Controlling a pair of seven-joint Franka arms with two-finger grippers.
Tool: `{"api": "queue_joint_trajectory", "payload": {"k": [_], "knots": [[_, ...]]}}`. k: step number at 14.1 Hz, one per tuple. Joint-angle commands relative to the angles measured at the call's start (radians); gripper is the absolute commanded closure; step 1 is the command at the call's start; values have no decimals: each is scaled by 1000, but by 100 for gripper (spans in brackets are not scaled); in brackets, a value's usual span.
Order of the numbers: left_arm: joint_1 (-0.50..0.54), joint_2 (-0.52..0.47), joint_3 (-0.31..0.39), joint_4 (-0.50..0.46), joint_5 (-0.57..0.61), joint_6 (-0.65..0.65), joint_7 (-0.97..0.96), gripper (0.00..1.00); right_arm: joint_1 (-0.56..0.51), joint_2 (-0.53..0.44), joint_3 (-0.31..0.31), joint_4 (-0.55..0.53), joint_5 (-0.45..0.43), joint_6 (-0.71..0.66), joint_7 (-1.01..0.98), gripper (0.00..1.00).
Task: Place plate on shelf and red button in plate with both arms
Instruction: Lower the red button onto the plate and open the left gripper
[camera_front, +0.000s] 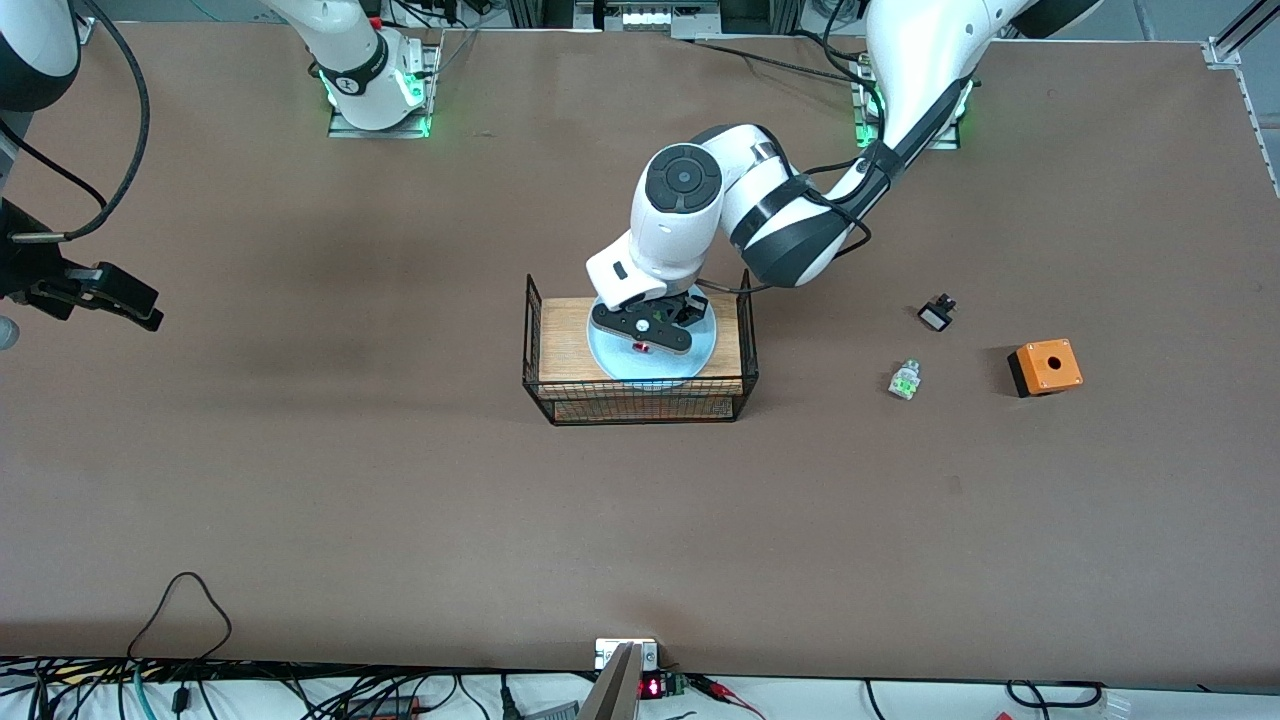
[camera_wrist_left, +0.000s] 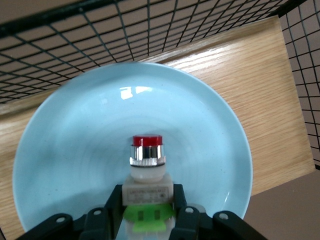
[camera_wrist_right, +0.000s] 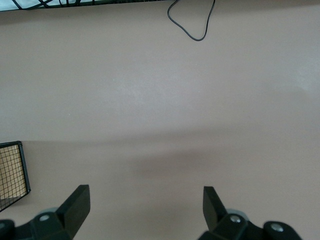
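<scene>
My left tool (camera_wrist_left: 149, 212) lets go of the red button (camera_wrist_left: 147, 172) on the plate (camera_wrist_left: 65, 150) in the basket (camera_front: 748, 340); my right tool (camera_wrist_right: 145, 205) waits wide open, empty.

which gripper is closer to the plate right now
Left. The left gripper hangs right over the plate in the wire basket, letting go of the red button. The right gripper waits open over bare table toward the right arm's end, well away from the plate.
</scene>
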Motion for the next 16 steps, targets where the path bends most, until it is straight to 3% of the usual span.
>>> {"api": "queue_joint_trajectory", "payload": {"k": [1, 6, 10, 16], "knots": [[-3, -6, 0, 14, 29, -3, -16, 0, -4, -12, 6, -8, 2, 6, -1, 0], [12, -61, -5, 18, 14, -23, -19, 0, -4, -12, 6, -9, 2, 7, -1, 0], [23, -133, -13, 24, 0, -125, -16, 0, -3, -13, 6, -9, 2, 7, 2, 0], [52, -178, -14, 131, -38, -308, -13, 0, -3, -15, 6, -9, 2, 7, 1, 0]]}}
